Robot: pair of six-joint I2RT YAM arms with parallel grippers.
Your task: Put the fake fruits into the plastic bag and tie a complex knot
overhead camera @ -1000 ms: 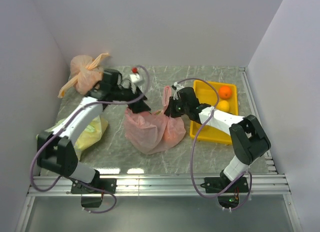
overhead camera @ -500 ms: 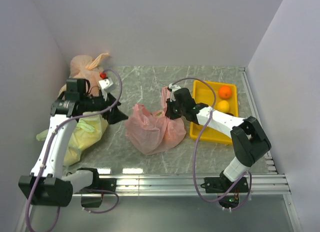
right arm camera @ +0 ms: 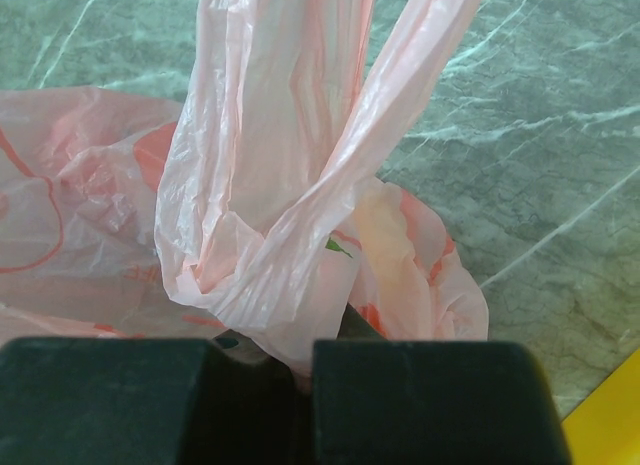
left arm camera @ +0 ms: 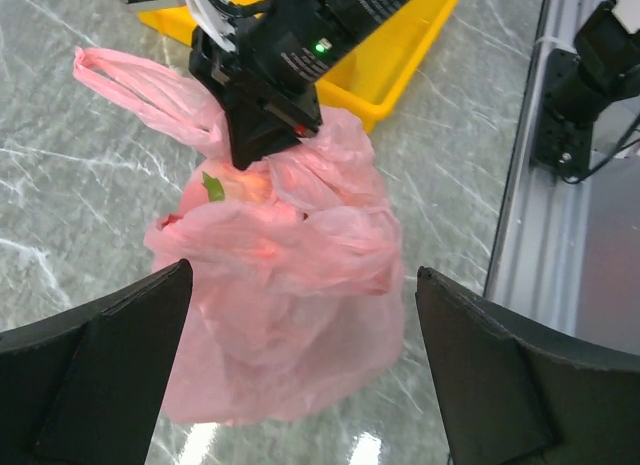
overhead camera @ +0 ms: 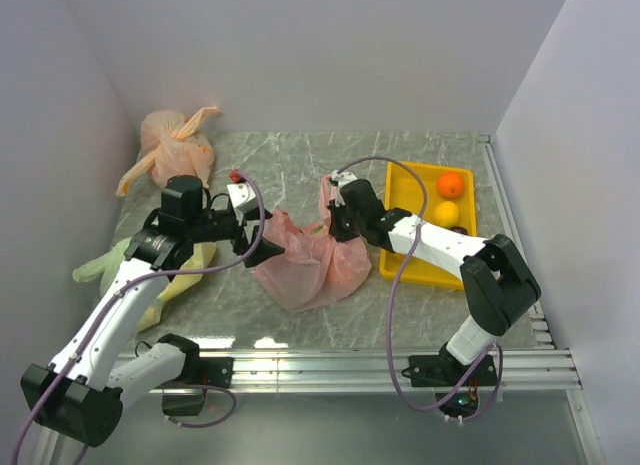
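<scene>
Clamping the plastic bag (overhead camera: 305, 265) by its handle strip (right arm camera: 300, 135), the right gripper (overhead camera: 335, 221) is seen fully closed. The left gripper (overhead camera: 255, 243) is held spread wide and empty, just beside the bag.

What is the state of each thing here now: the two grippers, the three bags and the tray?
pink bag, on the table, fruit inside, one handle pinched.
left gripper, open, nothing held, facing the pink bag.
right gripper, shut on a handle of the pink bag.
peach bag, tied shut.
yellow-green bag, lying flat.
yellow tray, holds an orange and a yellow fruit.
</scene>
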